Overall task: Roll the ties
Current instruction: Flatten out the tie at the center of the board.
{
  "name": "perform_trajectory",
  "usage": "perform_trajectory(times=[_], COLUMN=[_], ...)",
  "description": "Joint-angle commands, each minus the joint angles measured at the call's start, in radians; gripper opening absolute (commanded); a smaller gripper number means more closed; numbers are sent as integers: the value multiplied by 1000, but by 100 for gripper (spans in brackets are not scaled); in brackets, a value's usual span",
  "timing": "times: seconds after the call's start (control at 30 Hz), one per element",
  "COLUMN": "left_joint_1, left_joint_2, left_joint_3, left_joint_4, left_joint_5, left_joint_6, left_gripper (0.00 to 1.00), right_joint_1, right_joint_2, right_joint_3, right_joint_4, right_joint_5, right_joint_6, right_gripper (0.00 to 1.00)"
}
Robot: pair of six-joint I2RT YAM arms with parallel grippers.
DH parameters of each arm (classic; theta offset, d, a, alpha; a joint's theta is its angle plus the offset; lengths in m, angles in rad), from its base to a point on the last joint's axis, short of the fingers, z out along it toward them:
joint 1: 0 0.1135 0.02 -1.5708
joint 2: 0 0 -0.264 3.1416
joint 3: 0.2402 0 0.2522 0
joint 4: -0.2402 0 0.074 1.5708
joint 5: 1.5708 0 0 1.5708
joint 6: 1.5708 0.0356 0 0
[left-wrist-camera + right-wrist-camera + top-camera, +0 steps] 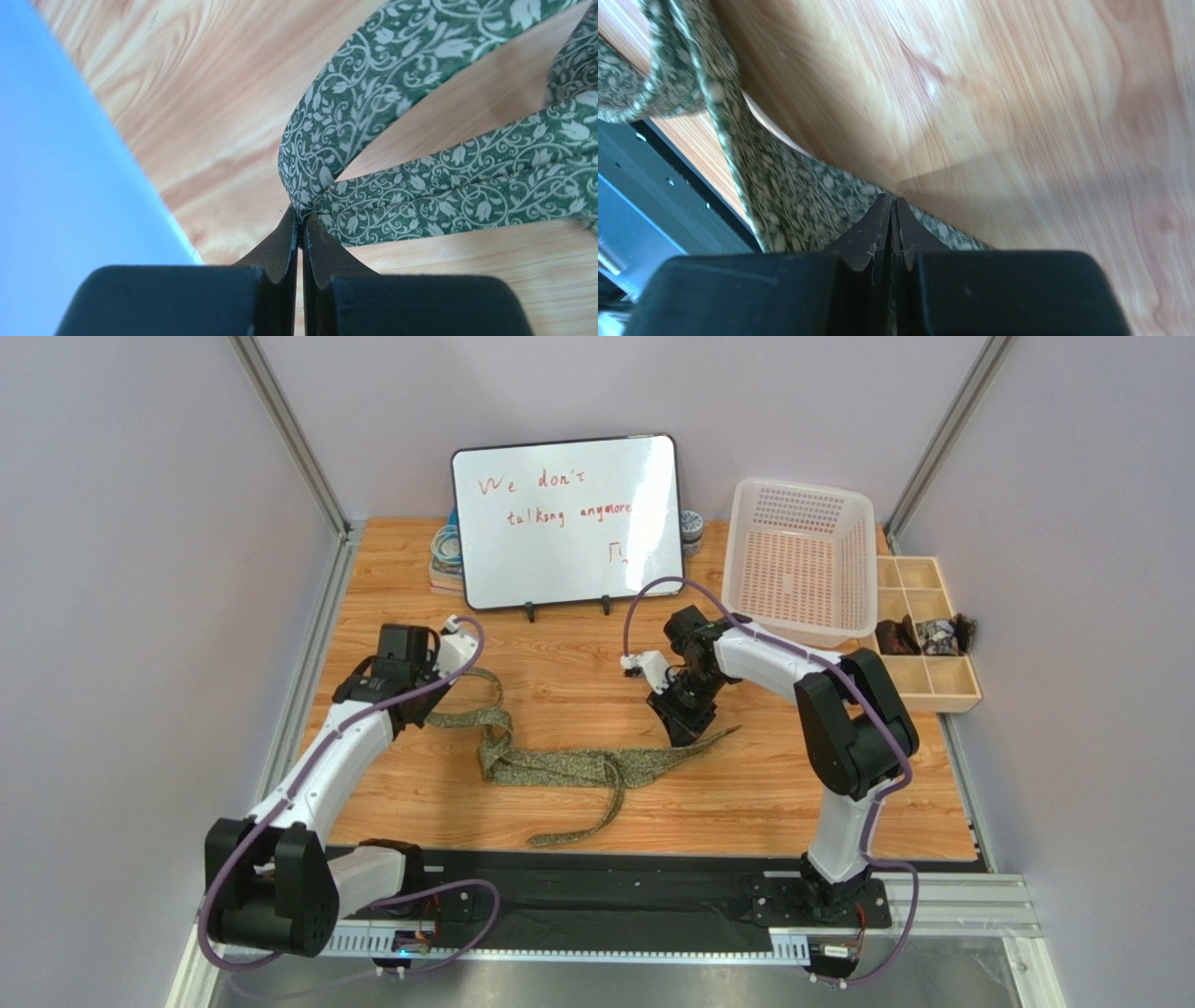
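One green tie (561, 767) with a pale vine pattern lies crumpled across the middle of the wooden table (758, 798). One end loops up to the left and a tail trails toward the near edge. My left gripper (452, 676) is at the tie's left end; in the left wrist view it (302, 220) is shut on a fold of the tie (421, 203). My right gripper (685, 725) is at the tie's right end. In the right wrist view it (892, 206) is shut on the edge of the tie (794, 203), which runs under the fingers.
A whiteboard (567, 521) stands at the back with tape rolls (446, 553) beside it. A pink basket (800, 560) and a wooden divided tray (926, 637) sit at the back right. A black strip (631, 882) lines the near edge. Enclosure walls flank both sides.
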Motion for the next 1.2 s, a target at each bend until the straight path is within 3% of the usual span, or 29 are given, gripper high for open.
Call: perform_trajectory(times=[0.0,0.13,0.2,0.27,0.37,0.4,0.47,0.53,0.6,0.7,0.87,1.17], left_joint_1=[60,149,201,226,285,301,345,370,370,370,371,370], left_joint_2=[-101,-143,-167,-196,-225,-225,-224,-230,-259,-301,-328,-337], left_joint_3=[-104,-162,-182,-220,-256,-253,-225,-152,-89,-50,-49,-102], left_joint_4=[44,75,95,116,150,146,115,2,-114,-178,-201,-219], left_joint_5=[-203,-240,-236,-216,-173,-158,-91,-26,95,238,327,356], left_joint_6=[161,267,318,404,484,494,487,452,409,346,251,171], left_gripper=[0,0,0,0,15,23,29,40,53,63,67,66], right_joint_1=[-24,-24,-22,-13,24,44,67,116,169,237,289,291], right_joint_2=[-41,-93,-107,-122,-138,-142,-145,-144,-130,-118,-6,134], right_joint_3=[85,156,188,199,203,202,199,182,171,131,143,219], right_joint_4=[-99,-165,-194,-206,-217,-225,-237,-248,-252,-202,-128,-62], right_joint_5=[55,-11,-79,-129,-152,-156,-172,-171,-162,-134,-100,-33], right_joint_6=[-29,17,40,76,103,108,120,126,129,161,229,419], right_gripper=[7,18,34,42,47,47,49,50,50,50,50,48])
